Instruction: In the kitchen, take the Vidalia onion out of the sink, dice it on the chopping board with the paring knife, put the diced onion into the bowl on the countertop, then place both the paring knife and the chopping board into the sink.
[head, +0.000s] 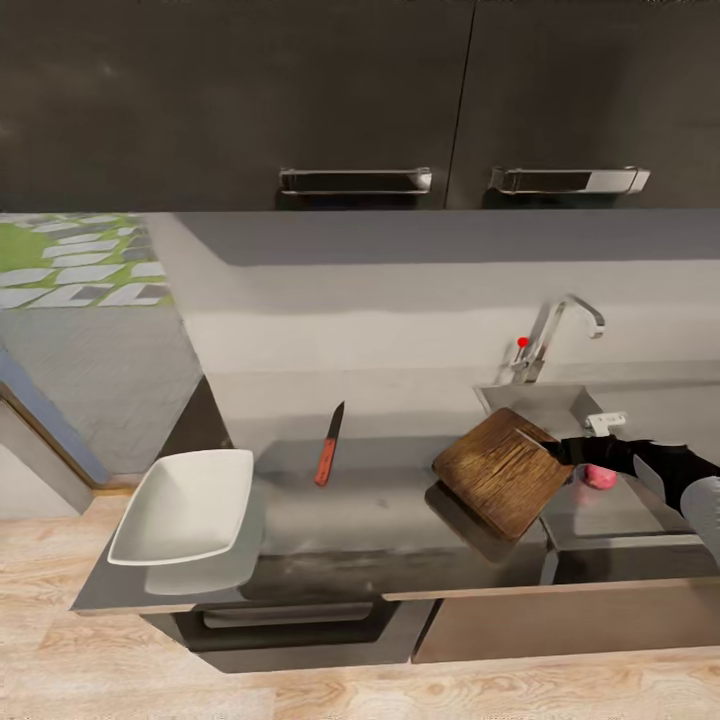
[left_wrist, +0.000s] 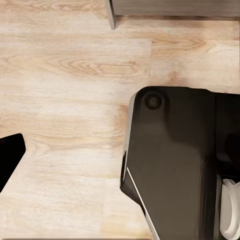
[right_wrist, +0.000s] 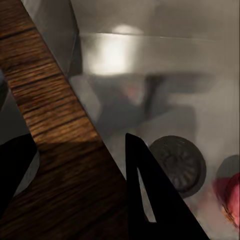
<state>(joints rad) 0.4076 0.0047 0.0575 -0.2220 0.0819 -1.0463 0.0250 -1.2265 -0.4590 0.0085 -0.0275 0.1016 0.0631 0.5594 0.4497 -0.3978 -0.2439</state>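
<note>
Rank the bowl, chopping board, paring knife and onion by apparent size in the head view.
1. Bowl and chopping board: about alike; the board is tilted up in the right claw, so unranked.
2. Paring knife.
3. Vidalia onion, partly hidden.

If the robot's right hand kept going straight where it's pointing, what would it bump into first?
Probably nothing new: the right hand already straddles the edge of the chopping board, one finger on either side. Past that edge lies the sink floor near the drain. How far down that is is hard to judge.
</note>
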